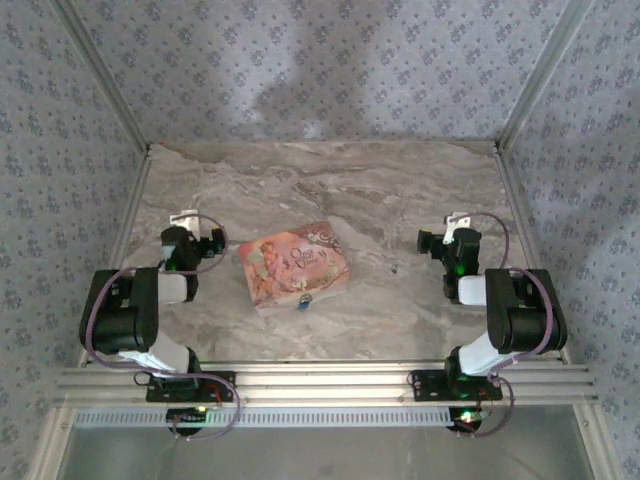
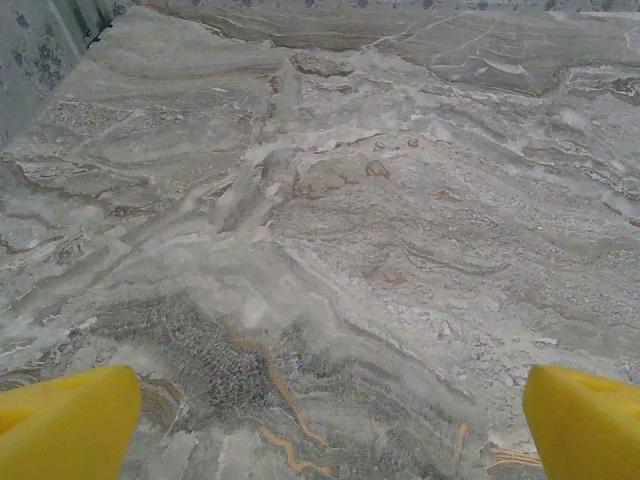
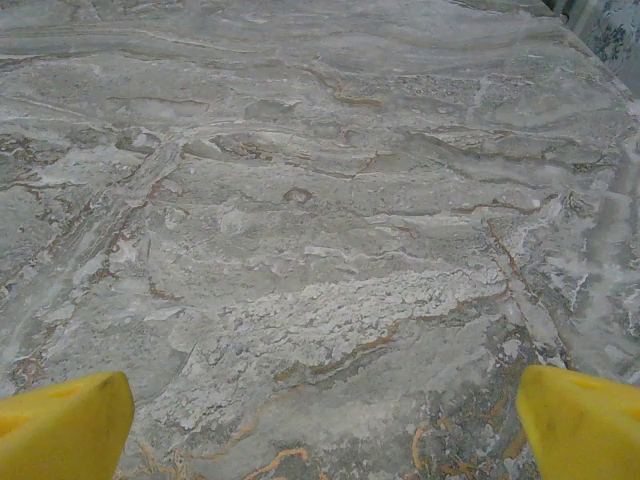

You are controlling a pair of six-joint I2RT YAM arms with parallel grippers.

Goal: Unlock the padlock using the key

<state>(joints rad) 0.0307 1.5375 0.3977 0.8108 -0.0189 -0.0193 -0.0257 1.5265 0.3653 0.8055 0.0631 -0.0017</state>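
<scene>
Grey-veined marble table [image 1: 400,190] takes up the whole floor of the booth, and both arms sit folded back over its near corners, elbows bent and wrists low, pointing towards the far edge. The left gripper [image 1: 186,222] is by the left edge and the right gripper [image 1: 457,222] by the right edge. Between them, about mid-table, lies a pink picture box [image 1: 295,260], its long axis running left to right and tilted a little. On the box's near edge sits a small bluish thing [image 1: 303,298], which I'd take for the padlock or its key, though it's too small to tell which. It lies inward of both grippers and nearer the arm bases, the left looking slightly closer. The left's yellow pads [image 2: 70,420] are spread wide over bare marble, holding nothing, as are the right's pads [image 3: 580,420].
</scene>
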